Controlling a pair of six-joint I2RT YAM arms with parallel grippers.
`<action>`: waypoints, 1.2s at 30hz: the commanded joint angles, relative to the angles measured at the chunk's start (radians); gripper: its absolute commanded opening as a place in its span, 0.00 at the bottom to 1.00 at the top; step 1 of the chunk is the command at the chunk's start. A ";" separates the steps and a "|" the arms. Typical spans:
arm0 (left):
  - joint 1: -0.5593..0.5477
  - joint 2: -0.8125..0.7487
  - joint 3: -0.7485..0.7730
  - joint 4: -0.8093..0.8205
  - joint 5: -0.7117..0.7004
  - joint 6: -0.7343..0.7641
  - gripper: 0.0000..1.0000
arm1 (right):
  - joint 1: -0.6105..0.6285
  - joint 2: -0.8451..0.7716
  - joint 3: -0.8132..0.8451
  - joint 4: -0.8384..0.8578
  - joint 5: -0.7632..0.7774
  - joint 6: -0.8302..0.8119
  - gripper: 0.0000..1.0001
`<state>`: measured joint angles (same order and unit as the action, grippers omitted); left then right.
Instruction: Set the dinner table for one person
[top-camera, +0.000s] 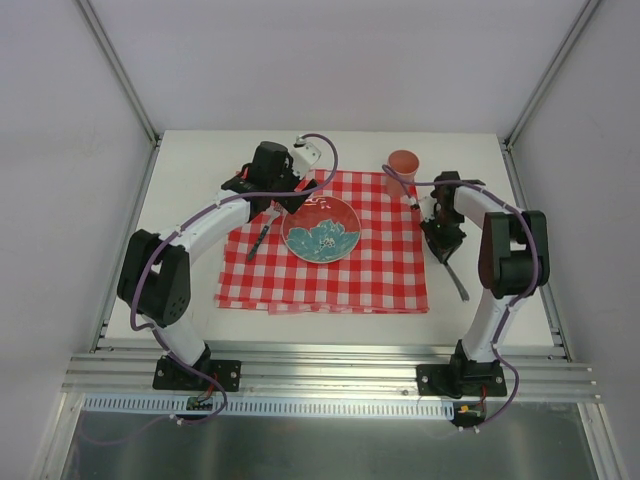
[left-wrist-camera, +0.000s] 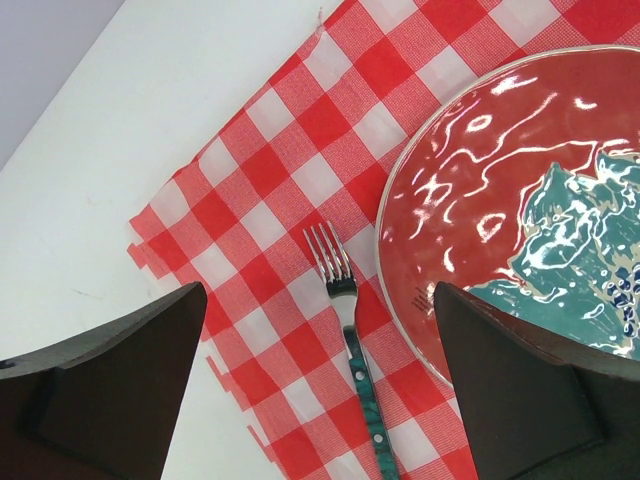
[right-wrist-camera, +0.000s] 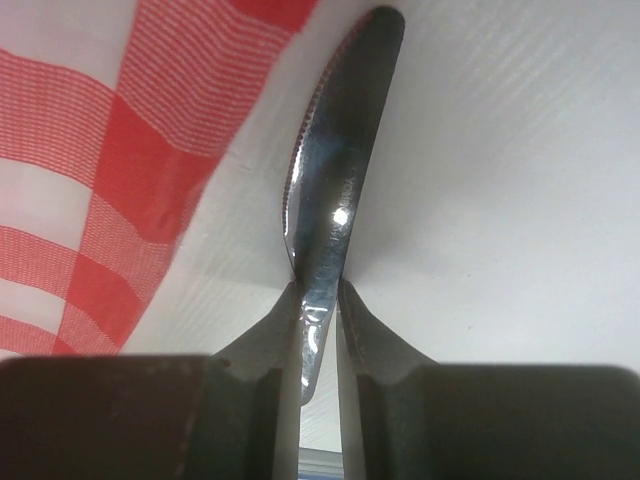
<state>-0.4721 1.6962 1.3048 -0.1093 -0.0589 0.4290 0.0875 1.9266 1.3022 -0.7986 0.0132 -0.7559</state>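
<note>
The dinner table (top-camera: 200, 180) lies under the checked cloth (top-camera: 390, 270), which bears a red-and-teal plate (left-wrist-camera: 470, 200). Right of the plate, the right gripper (right-wrist-camera: 318, 290) clamps a serrated knife (right-wrist-camera: 335, 180) over bare tabletop. Left of the plate, the left gripper (left-wrist-camera: 320, 290) hangs spread wide above a fork (left-wrist-camera: 333, 262).

The left arm (top-camera: 200, 225) and the right arm (top-camera: 487, 318) are alike: white tubular links between bulky black joint housings, each rising from a flat black base plate (top-camera: 196, 374). A thin purple cable (top-camera: 336, 160) runs along each arm in loose loops. The fingers (left-wrist-camera: 110, 395) of the left gripper (left-wrist-camera: 320, 300) are broad, dark, matt wedges, as are those of the right gripper (right-wrist-camera: 320, 292)
</note>
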 joint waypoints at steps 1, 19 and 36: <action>-0.010 -0.010 0.031 0.026 -0.002 -0.024 0.99 | -0.037 -0.009 -0.047 0.015 0.080 0.020 0.00; -0.008 -0.024 -0.006 0.040 0.004 -0.036 0.99 | -0.046 -0.172 -0.018 -0.103 0.011 0.067 0.00; -0.008 -0.038 -0.010 0.042 -0.007 -0.018 0.99 | -0.055 -0.081 -0.070 -0.016 0.025 0.055 0.43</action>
<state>-0.4721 1.6962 1.2980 -0.0902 -0.0589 0.4076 0.0422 1.8133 1.2060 -0.8185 0.0372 -0.6960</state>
